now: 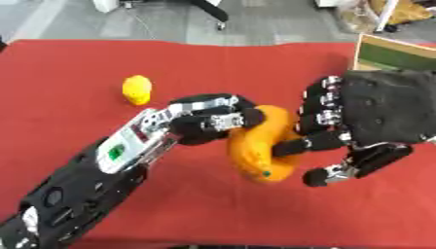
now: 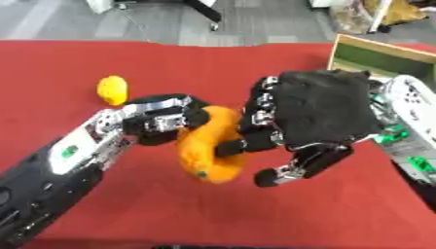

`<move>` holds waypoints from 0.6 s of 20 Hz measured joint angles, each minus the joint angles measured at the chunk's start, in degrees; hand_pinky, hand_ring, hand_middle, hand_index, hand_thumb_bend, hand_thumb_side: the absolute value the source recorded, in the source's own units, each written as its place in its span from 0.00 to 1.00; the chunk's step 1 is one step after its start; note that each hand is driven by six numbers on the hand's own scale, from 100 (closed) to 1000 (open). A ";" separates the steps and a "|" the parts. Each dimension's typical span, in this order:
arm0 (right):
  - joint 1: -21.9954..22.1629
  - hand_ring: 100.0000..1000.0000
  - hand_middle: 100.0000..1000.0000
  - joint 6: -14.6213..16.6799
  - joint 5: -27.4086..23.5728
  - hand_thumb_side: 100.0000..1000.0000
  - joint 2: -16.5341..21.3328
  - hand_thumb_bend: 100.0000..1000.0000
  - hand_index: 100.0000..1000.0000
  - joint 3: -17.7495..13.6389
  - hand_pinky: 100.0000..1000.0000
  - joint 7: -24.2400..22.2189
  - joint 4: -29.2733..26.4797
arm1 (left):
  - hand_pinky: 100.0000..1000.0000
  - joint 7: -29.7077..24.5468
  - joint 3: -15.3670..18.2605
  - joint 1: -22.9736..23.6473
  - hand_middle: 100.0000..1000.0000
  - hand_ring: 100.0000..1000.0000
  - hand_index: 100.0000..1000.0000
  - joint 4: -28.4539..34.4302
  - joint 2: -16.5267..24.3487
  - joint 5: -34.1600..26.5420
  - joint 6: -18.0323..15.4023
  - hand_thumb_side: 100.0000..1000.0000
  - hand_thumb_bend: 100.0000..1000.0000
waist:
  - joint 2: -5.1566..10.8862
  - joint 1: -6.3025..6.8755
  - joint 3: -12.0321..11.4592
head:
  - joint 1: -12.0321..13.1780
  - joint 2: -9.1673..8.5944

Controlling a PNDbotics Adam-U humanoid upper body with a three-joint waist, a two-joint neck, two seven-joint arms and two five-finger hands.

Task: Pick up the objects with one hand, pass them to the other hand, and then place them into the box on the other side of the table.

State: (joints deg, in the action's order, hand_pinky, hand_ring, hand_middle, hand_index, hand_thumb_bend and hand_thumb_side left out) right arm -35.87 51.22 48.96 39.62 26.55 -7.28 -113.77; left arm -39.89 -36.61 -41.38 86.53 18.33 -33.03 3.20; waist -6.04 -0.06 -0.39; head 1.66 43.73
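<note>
Both hands meet over the red tablecloth [image 1: 68, 68]: the left hand [image 1: 208, 121] holds an orange fruit and the right hand [image 2: 311, 109] touches it with an extended finger. A yellow fruit [image 1: 136, 90] lies apart; the box [image 2: 379, 58] sits far right.

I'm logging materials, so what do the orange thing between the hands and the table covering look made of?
Orange object: probably smooth plastic or rubber, going by its even colour and soft sheen; which one is unclear. Table cover: likely matte red cloth, without glare.

Grey floor [image 1: 162, 22] beyond red tablecloth [image 1: 68, 121], perhaps chair base [image 1: 213, 12]
</note>
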 measured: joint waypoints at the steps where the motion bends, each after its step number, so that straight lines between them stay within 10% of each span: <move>1: 0.00 0.19 0.18 -0.12 0.30 0.27 0.00 0.39 0.78 -0.08 0.12 0.55 0.00 | 0.63 -0.02 -0.01 0.00 0.42 0.54 0.51 -0.29 0.00 0.07 0.03 0.60 0.00 | 0.00 0.00 0.03 | 0.02 0.00; 12: 0.00 0.20 0.18 -0.78 2.49 0.27 0.00 0.40 0.78 -0.09 0.15 4.69 0.00 | 0.64 0.54 -0.33 0.01 0.42 0.54 0.51 -2.79 -0.01 -0.88 0.73 0.61 0.00 | 0.00 0.00 0.36 | 0.06 0.00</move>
State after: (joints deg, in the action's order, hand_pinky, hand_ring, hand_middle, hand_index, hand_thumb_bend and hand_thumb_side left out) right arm -35.87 50.44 51.45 39.62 26.46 -2.60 -113.77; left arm -39.35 -36.94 -41.38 83.73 18.32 -33.90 3.93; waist -6.04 -0.06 -0.04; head 1.72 43.73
